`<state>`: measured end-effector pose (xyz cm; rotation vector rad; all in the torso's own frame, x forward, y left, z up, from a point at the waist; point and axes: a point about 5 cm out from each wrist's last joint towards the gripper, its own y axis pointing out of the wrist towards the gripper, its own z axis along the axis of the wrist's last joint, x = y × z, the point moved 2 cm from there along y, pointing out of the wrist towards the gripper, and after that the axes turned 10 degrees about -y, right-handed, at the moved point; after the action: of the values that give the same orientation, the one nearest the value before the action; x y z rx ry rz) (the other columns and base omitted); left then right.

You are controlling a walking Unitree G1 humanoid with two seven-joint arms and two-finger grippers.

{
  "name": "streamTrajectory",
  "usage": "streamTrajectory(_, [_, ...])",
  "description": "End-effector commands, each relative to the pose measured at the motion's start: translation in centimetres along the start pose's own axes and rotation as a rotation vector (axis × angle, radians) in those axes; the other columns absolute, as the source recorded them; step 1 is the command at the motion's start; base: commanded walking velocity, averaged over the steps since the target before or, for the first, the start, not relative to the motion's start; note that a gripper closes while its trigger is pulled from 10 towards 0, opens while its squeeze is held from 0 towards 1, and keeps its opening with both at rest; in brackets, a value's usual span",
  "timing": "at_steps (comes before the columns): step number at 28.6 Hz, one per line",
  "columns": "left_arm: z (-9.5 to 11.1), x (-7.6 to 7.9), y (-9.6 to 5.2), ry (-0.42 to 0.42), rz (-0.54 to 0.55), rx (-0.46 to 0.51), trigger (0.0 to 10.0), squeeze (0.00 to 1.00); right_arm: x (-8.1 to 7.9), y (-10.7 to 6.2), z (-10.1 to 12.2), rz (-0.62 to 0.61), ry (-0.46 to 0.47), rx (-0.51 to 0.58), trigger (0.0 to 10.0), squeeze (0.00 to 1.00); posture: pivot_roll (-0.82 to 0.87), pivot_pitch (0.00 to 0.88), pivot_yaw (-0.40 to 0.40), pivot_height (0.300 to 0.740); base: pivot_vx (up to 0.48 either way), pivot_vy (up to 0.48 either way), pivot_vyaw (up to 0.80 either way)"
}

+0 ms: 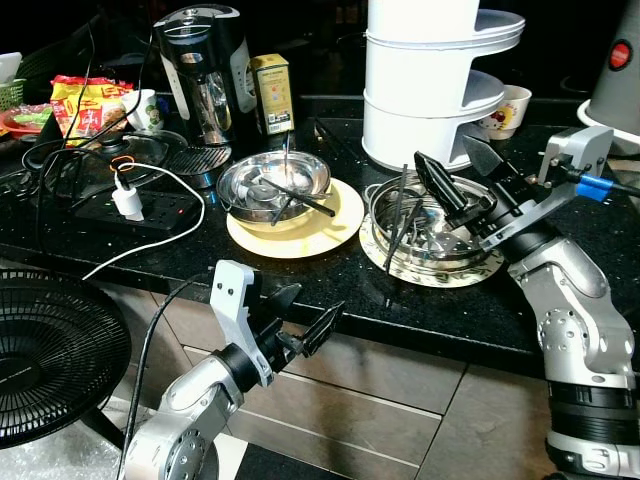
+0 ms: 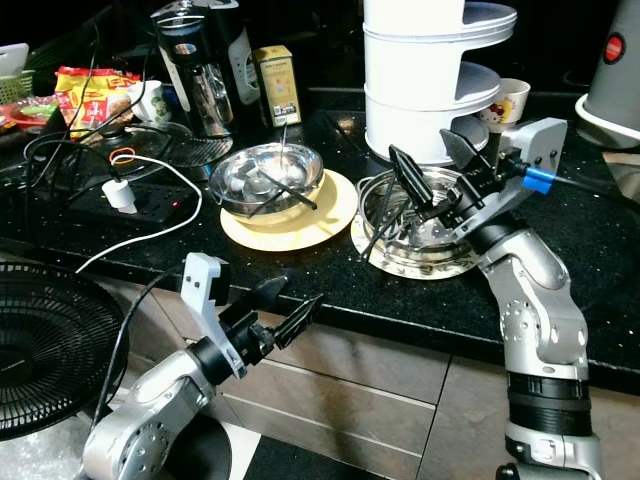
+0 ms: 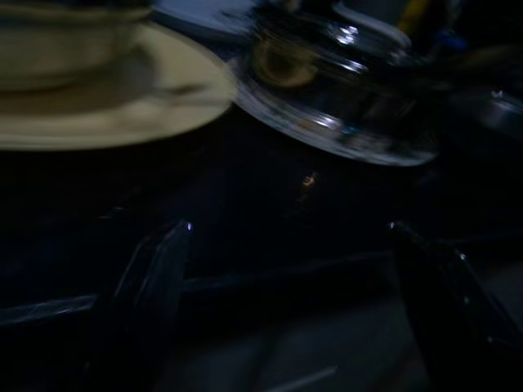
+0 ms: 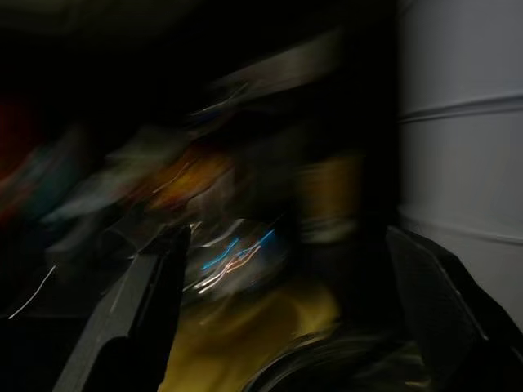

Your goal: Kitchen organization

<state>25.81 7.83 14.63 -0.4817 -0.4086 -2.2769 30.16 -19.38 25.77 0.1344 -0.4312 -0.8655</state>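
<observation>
right end effector (image 1: 462,172) released, over the right bowl (image 1: 435,225) | utensils (image 1: 400,218) just below its fingers | left end effector (image 1: 305,315) released, in front of worktop (image 1: 420,300) edge | risk: a finger hits a utensil, bowl tips off its plate (image 1: 432,270)

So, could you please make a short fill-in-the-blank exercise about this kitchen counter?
1. The steel bowl stands on a ____ plate.
2. The right pincer hovers over the bowl with the ____ plate under it.
3. The left pincer is ____ the counter edge.
4. Both pincers are ____.

Missing words: yellow; patterned; in front of; open
</observation>
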Motion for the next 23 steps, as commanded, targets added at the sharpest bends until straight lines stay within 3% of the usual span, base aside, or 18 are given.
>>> streamTrajectory(1, [-1.0, -1.0, -0.5, 0.004, 0.046, -0.052, 10.0, 0.0, -2.5, -1.4, 0.5, 0.262, 0.017, -0.037, 10.0, 0.0, -0.03, 0.0, 0.061, 0.74, 0.0, 0.0, 0.0])
streamTrajectory(8, [-1.2, -0.8, -0.5, 0.008, 0.037, -0.063, 10.0, 0.0, -4.3, -3.4, 1.1, 0.475, 0.05, -0.078, 10.0, 0.0, -0.03, 0.0, 0.059, 0.74, 0.0, 0.0, 0.0])
streamTrajectory(14, [-1.2, -0.7, -0.5, 0.009, 0.03, -0.064, 10.0, 0.0, -4.4, -4.0, 1.3, 0.517, 0.019, -0.11, 10.0, 0.0, -0.03, 0.0, 0.062, 0.74, 0.0, 0.0, 0.0])
streamTrajectory(15, [-1.2, -0.7, -0.5, 0.009, 0.03, -0.064, 10.0, 0.0, -4.4, -4.0, 1.3, 0.517, 0.019, -0.11, 10.0, 0.0, -0.03, 0.0, 0.062, 0.74, 0.0, 0.0, 0.0])
streamTrajectory(20, [-1.2, -0.6, -0.4, 0.011, 0.025, -0.066, 10.0, 0.0, -5.2, -2.1, 0.2, 0.477, -0.15, -0.179, 10.0, 0.0, -0.03, 0.0, 0.064, 0.74, 0.0, 0.0, 0.0])
streamTrajectory(23, [-1.2, -0.6, -0.4, 0.011, 0.024, -0.066, 10.0, 0.0, -5.0, -1.7, 0.2, 0.449, -0.171, -0.179, 10.0, 0.0, -0.03, 0.0, 0.065, 0.74, 0.0, 0.0, 0.0])
